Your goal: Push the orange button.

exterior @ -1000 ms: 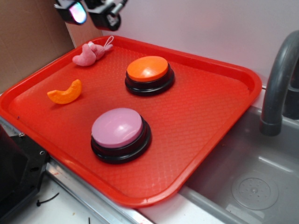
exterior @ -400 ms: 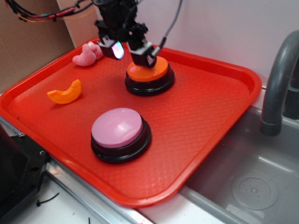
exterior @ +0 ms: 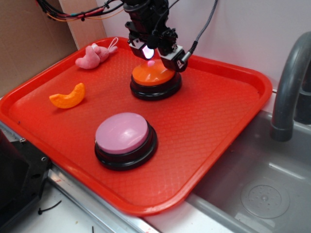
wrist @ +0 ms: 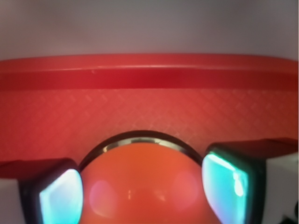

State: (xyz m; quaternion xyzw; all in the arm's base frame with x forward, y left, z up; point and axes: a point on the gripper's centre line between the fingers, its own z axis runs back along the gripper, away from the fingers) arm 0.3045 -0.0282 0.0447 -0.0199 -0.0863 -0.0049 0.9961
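Since the earlier frames the gripper [exterior: 161, 54] has come from the far left corner to a place directly over the orange button [exterior: 154, 74], a little more to the right than a moment before. Its jaws stand apart, about as wide as the button's dome, and they hold nothing. In the wrist view the two lit fingertips [wrist: 60, 199] sit left and right of the orange button [wrist: 142, 186], with the dome between them and very close below. Whether the gripper already touches the dome, I cannot tell.

The orange button stands on the far middle part of the red tray [exterior: 214, 121], on its black round base. Nearer to the camera, on the same tray, stands a pink button [exterior: 122, 133] of the same kind. At the left side lies an orange crescent toy [exterior: 68, 96], and at the far left a small pink plush toy [exterior: 92, 56]. Right of the tray there is a grey sink [exterior: 262, 184] with a grey faucet [exterior: 289, 82].
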